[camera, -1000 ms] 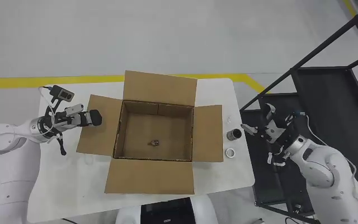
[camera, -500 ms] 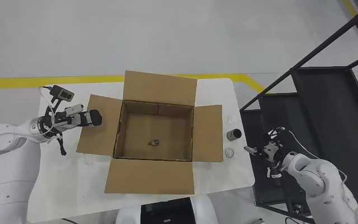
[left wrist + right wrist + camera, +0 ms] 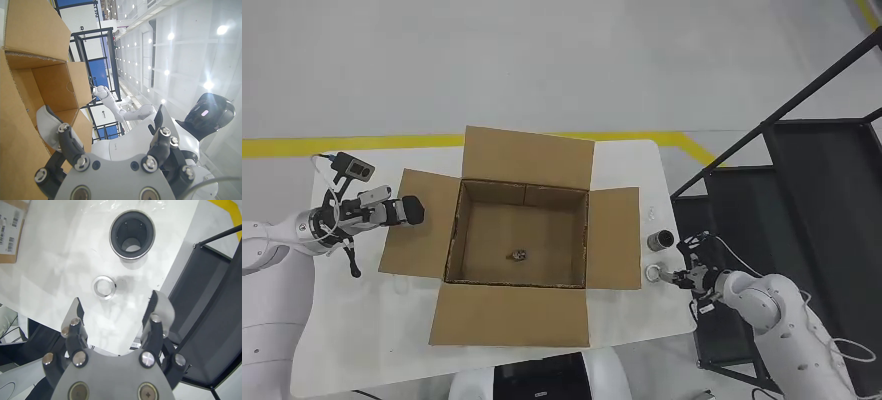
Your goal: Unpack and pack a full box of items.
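An open cardboard box (image 3: 520,245) stands mid-table with its four flaps spread out; one small dark item (image 3: 518,255) lies on its floor. My left gripper (image 3: 410,210) is open at the outer edge of the box's left flap, and the left wrist view looks into the box (image 3: 56,79) past the open gripper (image 3: 104,121). My right gripper (image 3: 682,272) hovers open at the table's right edge. Just ahead of the gripper (image 3: 116,306) lie a silver ring (image 3: 94,289) and, farther on, an upright dark hollow cylinder (image 3: 117,237). The ring (image 3: 653,272) and cylinder (image 3: 661,239) sit beside the right flap.
The white table (image 3: 392,320) has bare room at its front left. A black metal rack (image 3: 822,180) stands close by the table's right side, right behind my right arm. A small clear item (image 3: 651,212) lies past the cylinder.
My right arm has swung from over the black rack toward the table and now sits close to the ring. The left arm and the box have not moved.
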`<action>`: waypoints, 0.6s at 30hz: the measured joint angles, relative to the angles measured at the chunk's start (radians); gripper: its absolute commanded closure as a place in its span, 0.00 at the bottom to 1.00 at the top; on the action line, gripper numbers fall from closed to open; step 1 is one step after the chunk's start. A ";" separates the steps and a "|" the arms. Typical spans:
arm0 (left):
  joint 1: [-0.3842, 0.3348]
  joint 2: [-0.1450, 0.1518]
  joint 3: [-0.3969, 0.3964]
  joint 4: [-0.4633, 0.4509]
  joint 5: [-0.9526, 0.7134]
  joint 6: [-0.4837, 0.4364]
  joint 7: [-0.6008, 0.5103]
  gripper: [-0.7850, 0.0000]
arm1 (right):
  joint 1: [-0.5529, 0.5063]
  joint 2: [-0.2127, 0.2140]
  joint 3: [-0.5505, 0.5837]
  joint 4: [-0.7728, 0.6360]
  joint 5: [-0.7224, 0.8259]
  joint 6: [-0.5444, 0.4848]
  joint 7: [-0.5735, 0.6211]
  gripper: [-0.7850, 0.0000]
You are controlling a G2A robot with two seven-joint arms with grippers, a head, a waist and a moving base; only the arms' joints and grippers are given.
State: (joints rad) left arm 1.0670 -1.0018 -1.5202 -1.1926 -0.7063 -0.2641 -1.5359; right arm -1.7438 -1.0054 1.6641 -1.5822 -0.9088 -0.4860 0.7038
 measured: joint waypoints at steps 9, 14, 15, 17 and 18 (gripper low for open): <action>0.000 0.000 0.000 0.000 0.000 0.000 0.000 0.00 | 0.055 -0.007 -0.075 0.068 0.020 0.033 0.008 0.57; 0.000 0.000 0.000 0.000 0.000 0.000 0.000 0.00 | 0.071 -0.008 -0.099 0.094 0.018 0.044 -0.002 0.61; 0.000 0.000 0.000 0.000 0.000 0.000 0.000 0.00 | 0.074 -0.009 -0.104 0.099 0.019 0.047 -0.004 0.62; 0.000 0.000 0.000 0.000 0.000 0.000 0.000 0.00 | 0.079 -0.010 -0.110 0.104 0.019 0.058 -0.006 0.63; 0.000 0.000 0.000 0.000 0.000 0.000 0.000 0.00 | 0.083 -0.010 -0.114 0.107 0.016 0.065 -0.008 0.64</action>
State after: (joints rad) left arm 1.0670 -1.0018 -1.5202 -1.1926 -0.7063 -0.2641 -1.5359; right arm -1.6611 -1.0152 1.5498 -1.4754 -0.8929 -0.4207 0.6953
